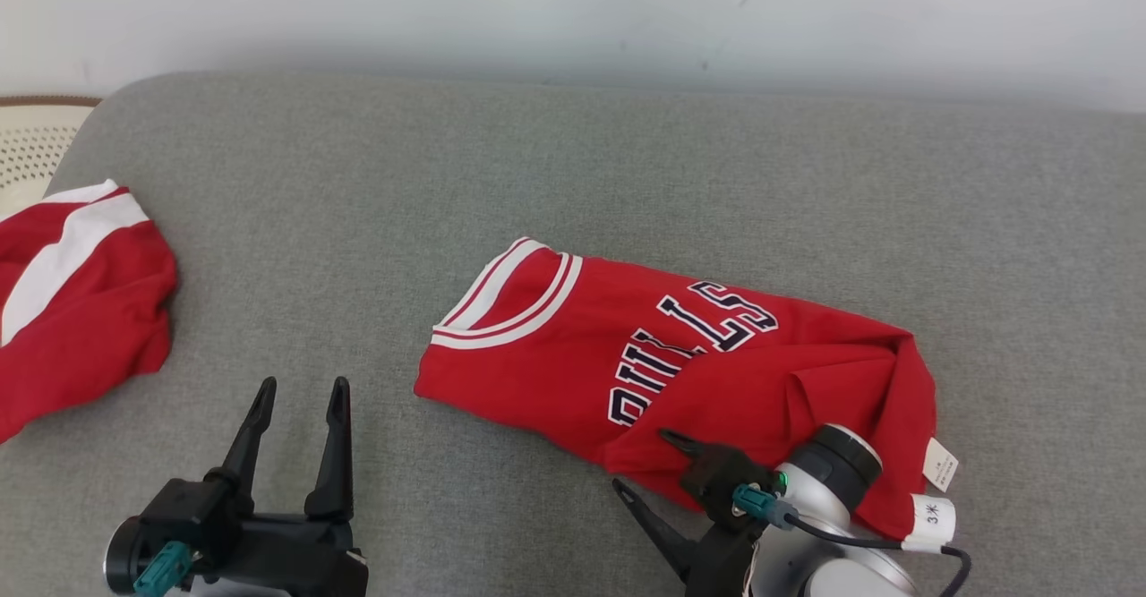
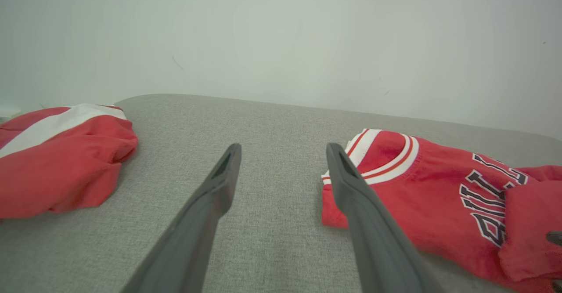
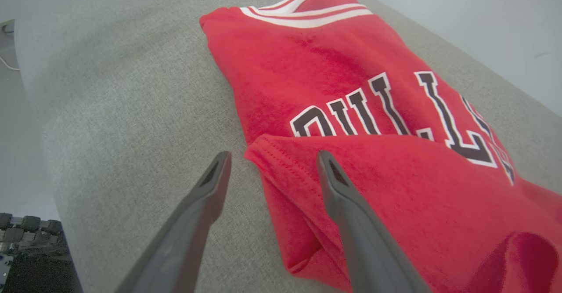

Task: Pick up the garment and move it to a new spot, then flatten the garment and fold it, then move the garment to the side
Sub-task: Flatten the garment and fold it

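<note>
Garment at 4 o'clock on the grey cushion: red, dark lettering across the chest, striped collar toward 9 o'clock, lower part bunched and folded back over itself toward 3 o'clock, one white tag poking out at the hem. Right gripper low at 5 o'clock, wrist rolled, fingers aimed toward 10 o'clock and spread wide, holding nothing; seen from its own wrist, one finger over the folded edge of the cloth, the other over bare cushion, contact impossible to judge. Left gripper at 7 o'clock, fingers straight up toward 12 o'clock, likewise splayed and empty, over bare cushion near the collar. Count so far: two grippers, both released; two red garments, with the second red garment, white-striped, heaped at 9 o'clock, well apart from the first.
</note>
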{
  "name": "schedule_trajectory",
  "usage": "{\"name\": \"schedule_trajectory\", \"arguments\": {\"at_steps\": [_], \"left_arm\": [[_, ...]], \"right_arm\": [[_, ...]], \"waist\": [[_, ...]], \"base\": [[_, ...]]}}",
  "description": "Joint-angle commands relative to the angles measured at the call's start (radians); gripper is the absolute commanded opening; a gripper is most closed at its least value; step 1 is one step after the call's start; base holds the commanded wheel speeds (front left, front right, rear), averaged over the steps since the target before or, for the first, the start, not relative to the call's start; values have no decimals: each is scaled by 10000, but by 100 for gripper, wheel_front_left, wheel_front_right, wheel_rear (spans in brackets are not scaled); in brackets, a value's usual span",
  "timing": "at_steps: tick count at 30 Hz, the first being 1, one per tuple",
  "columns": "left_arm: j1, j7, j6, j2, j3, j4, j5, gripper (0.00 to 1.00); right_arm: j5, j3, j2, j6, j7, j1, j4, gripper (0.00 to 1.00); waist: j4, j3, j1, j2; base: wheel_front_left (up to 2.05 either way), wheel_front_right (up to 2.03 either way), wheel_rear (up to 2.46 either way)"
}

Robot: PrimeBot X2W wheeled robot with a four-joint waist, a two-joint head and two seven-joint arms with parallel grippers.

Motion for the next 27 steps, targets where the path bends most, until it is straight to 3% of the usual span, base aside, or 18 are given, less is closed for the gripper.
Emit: {"name": "schedule_trajectory", "arguments": {"at_steps": [1, 8, 9, 10, 11, 13, 19, 27], "left_arm": [[-134, -42, -74, -80, 49, 48, 65, 100], [-233, -42, -243, -344, 229, 118, 262, 100], [-241, -42, -270, -395, 249, 132, 304, 100], [-247, -42, -298, -441, 270, 146, 337, 100], [-258, -42, -350, -472, 308, 162, 354, 100], [-282, -42, -411, -550, 379, 181, 439, 100], [-180, -42, -524, -736, 654, 200, 633, 100], [-133, -42, -680, -848, 995, 205, 854, 100]], "right_arm": [[-141, 143, -117, 4, 140, -252, 128, 100], [-530, 546, -147, 4, 585, -844, 693, 100], [-556, 577, -116, 4, 618, -937, 806, 89], [-550, 582, -80, 4, 624, -999, 913, 51], [-472, 535, -33, 4, 630, -1029, 1015, 30], [-400, 350, 50, 3, 518, -1084, 1138, 0], [-43, -485, 132, 3, 176, -740, 945, 0], [247, -2538, 301, 3, -342, 24, -457, 0]], "waist": [[182, 185, -2, -1], [241, 382, -2, -1], [252, 407, -2, -1], [267, 429, -2, -1], [279, 461, -2, -1], [288, 486, -2, -1], [199, 505, -2, -1], [-99, 440, -2, -1]], "base": [[0, 0, 0], [0, 0, 0], [0, 0, 0], [0, 0, 0], [0, 0, 0], [0, 0, 0], [0, 0, 0], [0, 0, 0]]}}
